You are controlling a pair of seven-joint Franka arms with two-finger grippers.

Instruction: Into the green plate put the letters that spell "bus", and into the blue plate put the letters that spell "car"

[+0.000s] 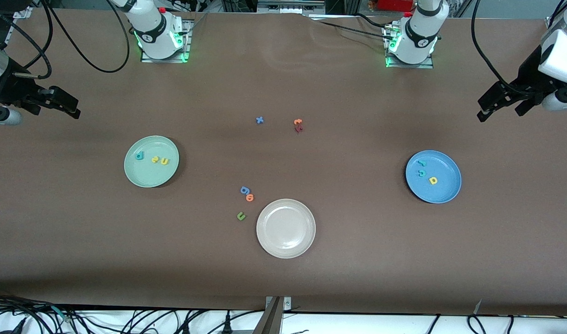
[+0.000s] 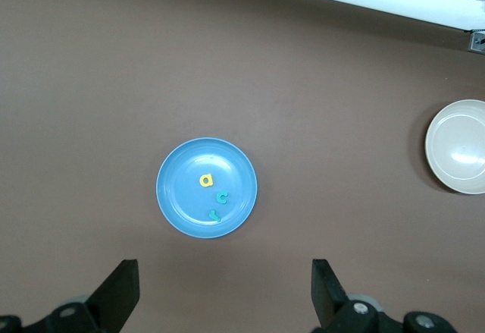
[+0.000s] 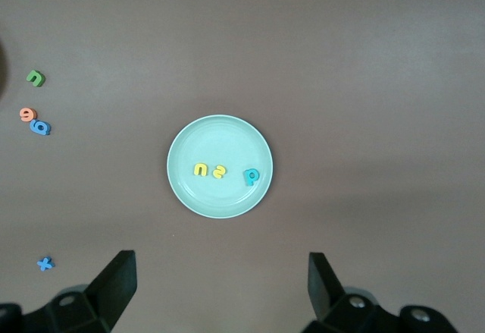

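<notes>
Three letters, teal d [image 1: 139,156], yellow s [image 1: 155,160] and yellow u [image 1: 164,161], lay in the green plate [image 1: 144,178] at frame left; teal r [image 1: 422,163], teal c [image 1: 421,173] and yellow a [image 1: 433,180] lay in the blue plate [image 1: 448,192] at frame right. Both grippers, left [image 1: 496,104] and right [image 1: 63,104], hung open at the frame edges.

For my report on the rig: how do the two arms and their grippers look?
Both arms are white with black joint rings, on metal base plates lit green, with black cables trailing. The left gripper and right gripper are black, with flat wedge-shaped fingers.
</notes>
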